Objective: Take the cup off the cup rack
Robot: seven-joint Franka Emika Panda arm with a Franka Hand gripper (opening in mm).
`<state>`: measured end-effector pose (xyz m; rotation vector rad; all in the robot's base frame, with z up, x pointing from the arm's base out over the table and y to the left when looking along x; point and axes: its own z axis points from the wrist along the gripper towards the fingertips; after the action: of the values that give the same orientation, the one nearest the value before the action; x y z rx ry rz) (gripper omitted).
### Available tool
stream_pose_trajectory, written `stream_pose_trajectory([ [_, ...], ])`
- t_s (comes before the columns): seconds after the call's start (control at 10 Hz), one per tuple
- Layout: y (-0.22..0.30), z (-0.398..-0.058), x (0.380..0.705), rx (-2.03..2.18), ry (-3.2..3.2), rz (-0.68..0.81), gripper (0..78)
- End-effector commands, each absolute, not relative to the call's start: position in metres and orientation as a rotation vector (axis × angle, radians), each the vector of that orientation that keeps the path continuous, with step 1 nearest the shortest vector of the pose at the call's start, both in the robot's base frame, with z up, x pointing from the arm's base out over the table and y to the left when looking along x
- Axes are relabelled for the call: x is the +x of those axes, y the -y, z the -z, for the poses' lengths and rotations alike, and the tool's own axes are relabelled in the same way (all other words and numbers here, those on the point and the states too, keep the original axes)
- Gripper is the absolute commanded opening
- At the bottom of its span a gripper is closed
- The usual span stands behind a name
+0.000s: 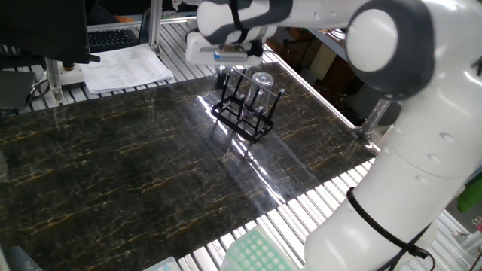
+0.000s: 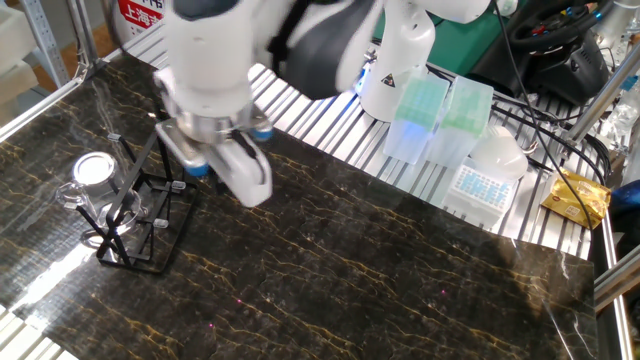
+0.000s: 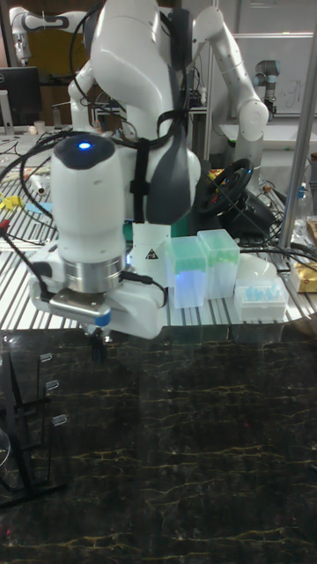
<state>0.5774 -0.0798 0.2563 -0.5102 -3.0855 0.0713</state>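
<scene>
a: how far is the task?

b: it has hardly begun, i think. the cup (image 2: 92,171) sits on the cup rack (image 2: 140,218) at the left of the frame in the other fixed view, on the far side of the rack from the arm. the gripper (image 2: 193,167) hangs just beside the rack, apart from the cup and holding nothing.

a: are the jaws open?

b: no, they are shut (in the tall view only a dark tip shows below the flange). the approach, the grasp and the lifting off are all left.

a: and the materials?

b: the cup is clear glass, round, with a thick rim (image 1: 262,76). the rack is thin black wire, with upright pegs on a rectangular base. the table (image 2: 380,270) is dark glossy marble with gold veins.
</scene>
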Motion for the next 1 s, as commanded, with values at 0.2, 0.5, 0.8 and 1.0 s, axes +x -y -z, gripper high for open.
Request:
stream_pose_trajectory([
  [0.2, 0.115, -0.26, 0.588, -0.581, 3.07, -0.076, 0.0],
  [0.5, 0.122, -0.267, 0.594, -0.636, 3.06, -0.08, 0.0],
  [0.8, 0.136, -0.274, 0.598, -0.646, 3.064, -0.089, 0.0],
  [1.0, 0.141, -0.275, 0.599, -0.642, 3.064, -0.088, 0.0],
])
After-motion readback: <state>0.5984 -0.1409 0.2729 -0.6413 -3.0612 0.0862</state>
